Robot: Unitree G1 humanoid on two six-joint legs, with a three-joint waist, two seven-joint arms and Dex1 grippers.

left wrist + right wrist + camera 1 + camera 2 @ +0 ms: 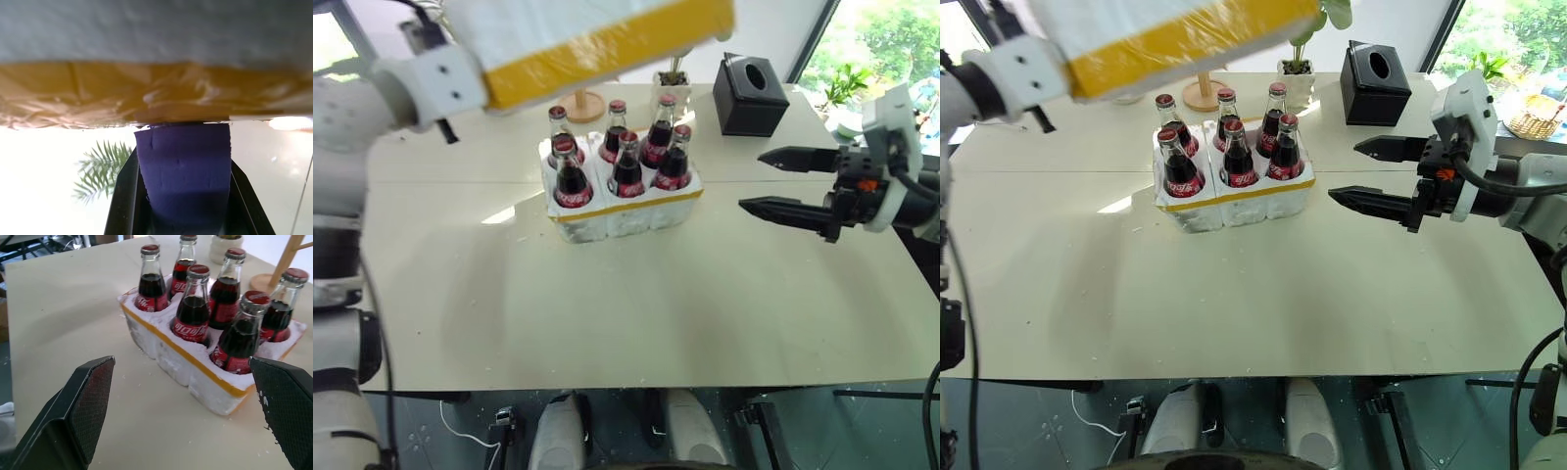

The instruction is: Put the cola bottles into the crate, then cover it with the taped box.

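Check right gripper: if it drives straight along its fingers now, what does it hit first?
Probably the crate with the cola bottles: the open right gripper points at its near side across bare table. Height is unclear; it might pass above the rim into the bottles.

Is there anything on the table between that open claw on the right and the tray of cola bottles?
Nothing: only bare table lies between the right gripper and the crate, as both eye views show.
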